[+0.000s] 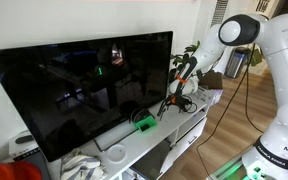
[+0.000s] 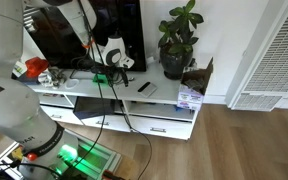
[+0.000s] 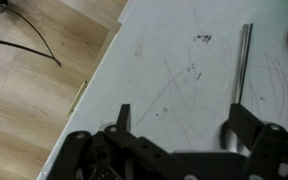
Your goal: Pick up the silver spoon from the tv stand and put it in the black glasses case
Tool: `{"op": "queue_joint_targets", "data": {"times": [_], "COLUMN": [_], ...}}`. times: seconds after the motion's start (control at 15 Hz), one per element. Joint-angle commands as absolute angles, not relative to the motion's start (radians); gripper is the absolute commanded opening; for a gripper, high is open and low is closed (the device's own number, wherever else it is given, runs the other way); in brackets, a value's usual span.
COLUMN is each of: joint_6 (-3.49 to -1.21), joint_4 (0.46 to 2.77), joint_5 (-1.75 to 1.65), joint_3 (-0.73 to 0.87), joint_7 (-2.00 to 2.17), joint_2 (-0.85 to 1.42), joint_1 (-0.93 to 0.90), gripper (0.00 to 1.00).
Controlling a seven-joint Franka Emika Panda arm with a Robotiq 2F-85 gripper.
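Scratched glossy white counter (image 3: 154,60) fills the wrist view. Above it hangs the gripper (image 3: 179,128), jaws wide apart and holding nothing. The silver spoon (image 3: 242,60) lies flat on the counter just ahead of it. Its thin handle runs straight away from the gripper, crosswise to the closing direction, but it lines up with the finger (image 3: 234,120) on that view's right side, not the gap. I'd say a small sideways shift toward that finger comes before any descent. What looks like the black glasses case (image 2: 144,88) sits beyond the gripper, toward the potted plant (image 2: 179,35).
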State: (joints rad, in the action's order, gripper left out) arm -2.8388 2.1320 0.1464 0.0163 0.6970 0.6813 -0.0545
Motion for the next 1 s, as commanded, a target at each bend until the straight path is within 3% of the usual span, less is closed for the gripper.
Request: {"op": "queue_joint_targets", "data": {"times": [0.0,0.47,0.93], "joint_6": [-2.834,-2.815,-2.657], "joint_4": [2.129,1.96,1.785], "joint_5": [0.187,0.217,0.208], "joint_3": [0.037,-0.029,-0.027], "joint_7": [0.668,0.545,0.393], "joint_2": [0.682,0.795,0.87], "joint_1": [-0.079,-0.043,-0.03], "gripper": [1.0,1.0,1.0]}}
